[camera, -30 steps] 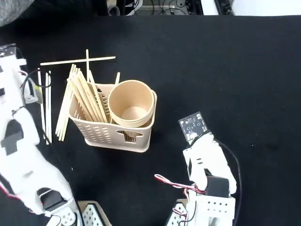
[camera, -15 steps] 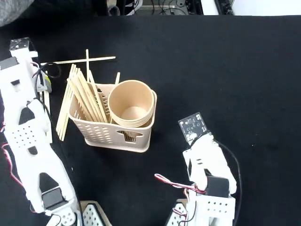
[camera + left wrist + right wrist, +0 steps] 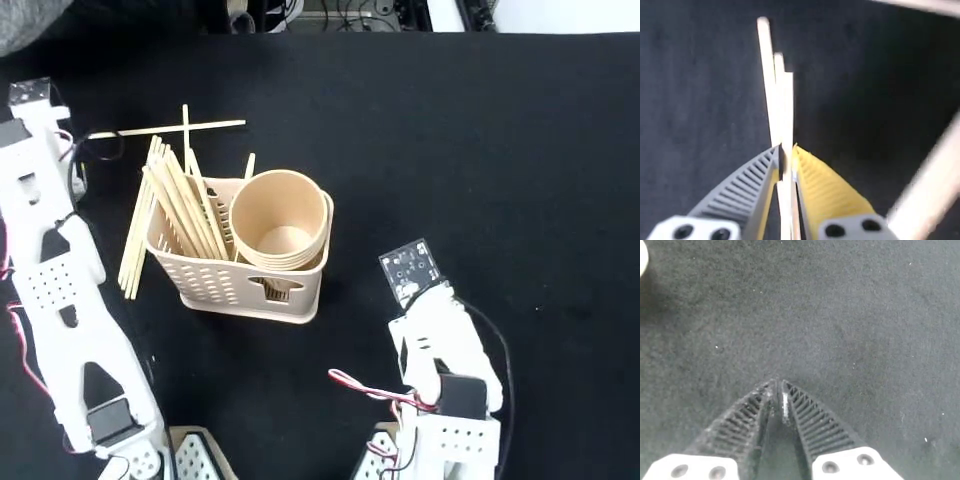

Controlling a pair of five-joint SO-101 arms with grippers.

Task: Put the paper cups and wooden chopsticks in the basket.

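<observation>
A beige slotted basket stands left of centre on the black table. Stacked paper cups sit in its right half and a bundle of wooden chopsticks leans in its left half. More chopsticks lie against the basket's left outer side, and two crossed ones lie behind it. My left arm stretches along the table's left edge. My left gripper is shut on a few chopsticks over the cloth. My right gripper is shut on nothing, just above bare cloth.
My right arm is folded at the front right, well away from the basket. Black cloth covers the table's right half. Cables and equipment line the far edge.
My left arm swung in from the left edge over the chopsticks that lay left of the basket; those chopsticks are now hidden under it. The right arm has not moved.
</observation>
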